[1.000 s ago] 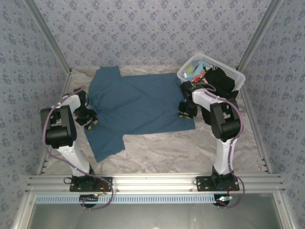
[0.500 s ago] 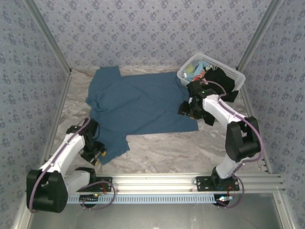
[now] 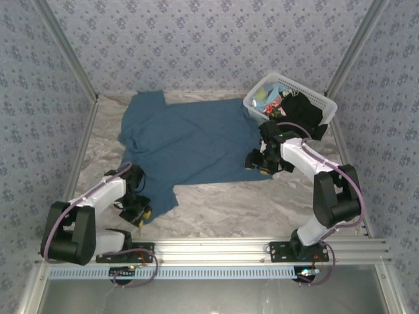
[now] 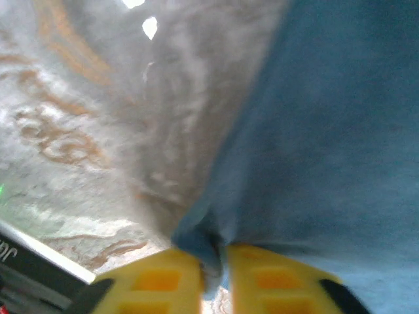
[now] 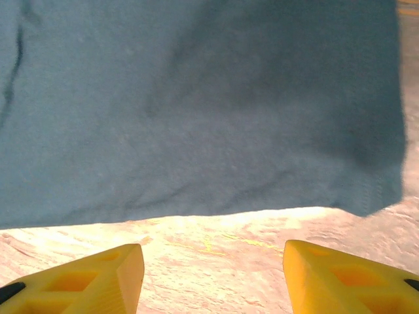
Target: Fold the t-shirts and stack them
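The blue t-shirt (image 3: pixel 190 140) lies spread flat across the far half of the table (image 3: pixel 222 206), with one sleeve reaching toward the near left. The left gripper (image 4: pixel 213 265) sits at that sleeve's tip, its fingers pressed together with a fold of the blue cloth pinched between them. The right gripper (image 5: pixel 213 261) hovers at the shirt's near right corner, fingers wide apart, holding nothing. At the far right, a white basket (image 3: pixel 324 99) holds a black t-shirt (image 3: pixel 304 112) among other clothes.
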Tool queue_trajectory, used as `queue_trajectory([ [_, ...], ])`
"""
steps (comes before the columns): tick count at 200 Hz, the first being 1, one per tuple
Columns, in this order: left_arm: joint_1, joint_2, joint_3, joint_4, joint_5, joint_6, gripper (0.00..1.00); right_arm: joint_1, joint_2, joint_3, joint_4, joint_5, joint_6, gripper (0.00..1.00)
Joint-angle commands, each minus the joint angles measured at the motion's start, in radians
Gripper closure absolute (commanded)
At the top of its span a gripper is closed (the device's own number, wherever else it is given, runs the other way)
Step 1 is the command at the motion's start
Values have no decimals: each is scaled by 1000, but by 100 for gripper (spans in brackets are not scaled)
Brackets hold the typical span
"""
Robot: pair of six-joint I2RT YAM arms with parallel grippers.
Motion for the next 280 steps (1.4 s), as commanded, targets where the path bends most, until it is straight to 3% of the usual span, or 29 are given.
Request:
queue_trajectory([
  [1,-6,15,10,16,-123,14,100,-41,-36,-58,-10,59,34,39],
  [35,-8,-174,69,-177,-251,-49,100,-89,16,-83,16,93,59,42],
  [55,11,-237,62,-213,-244,-67,100,-109,46,-93,29,105,80,45],
  [95,13,-248,68,-229,-236,-74,100,-115,105,-94,71,98,88,48],
  [129,13,-252,84,-234,-236,-69,100,-111,145,-85,79,88,100,61],
  [188,12,-269,92,-238,-225,-72,100,-66,105,-123,50,112,147,61],
  [239,9,-327,111,-297,-235,-92,100,-34,56,-131,58,123,175,97],
  [280,0,-469,161,-453,-273,-214,100,13,-34,-131,-31,162,154,100],
])
